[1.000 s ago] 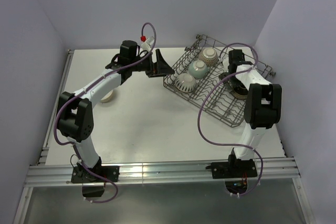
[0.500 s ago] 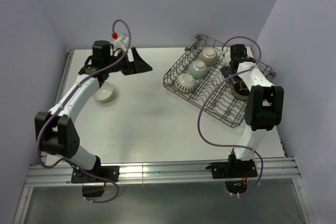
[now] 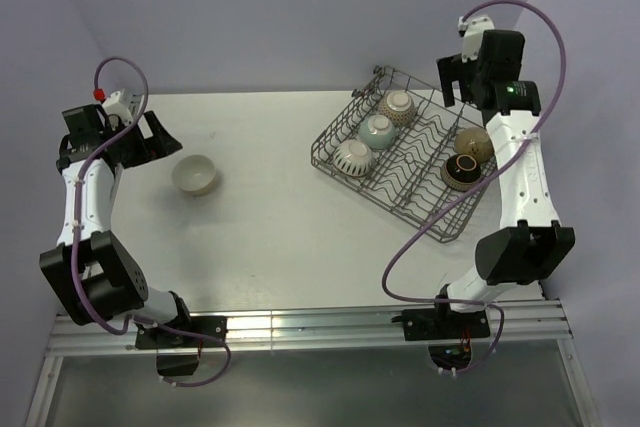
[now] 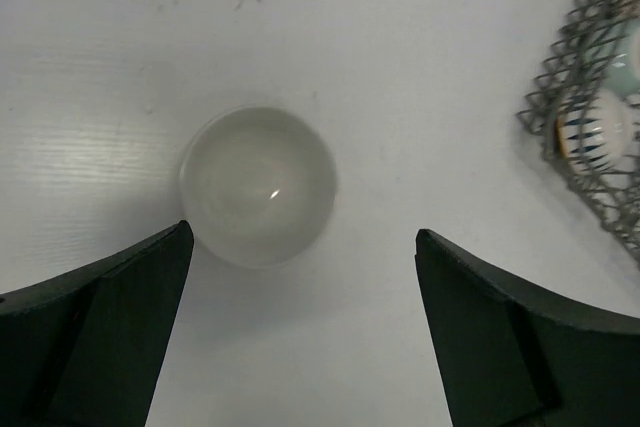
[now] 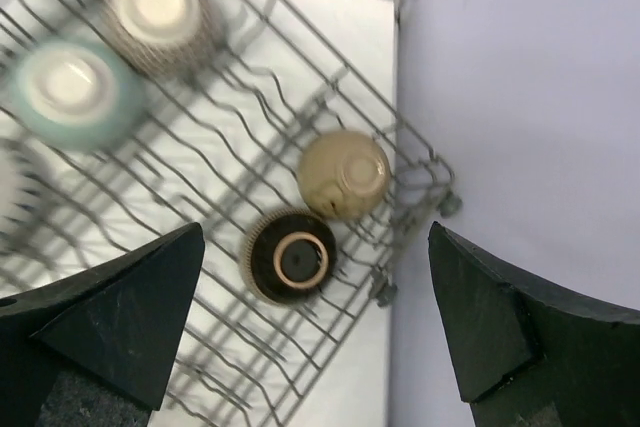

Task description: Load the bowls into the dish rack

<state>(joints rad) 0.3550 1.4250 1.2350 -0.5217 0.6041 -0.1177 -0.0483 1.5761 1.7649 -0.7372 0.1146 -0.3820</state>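
Neither the left gripper (image 3: 158, 137) nor the right gripper (image 3: 455, 77) held anything; both stood wide open. From above, the left one hung just beside the 1 loose bowl (image 3: 195, 174), upright on the table (image 3: 270, 217), well apart from the dish rack (image 3: 428, 230). There, 5 bowls leaned bottom-up between tines, presumably to drain. The left wrist view put that bowl ahead of the spread fingers (image 4: 110, 317), apart from them. The right wrist view showed a black bowl (image 5: 290, 257) and a tan bowl (image 5: 344, 173) racked below.
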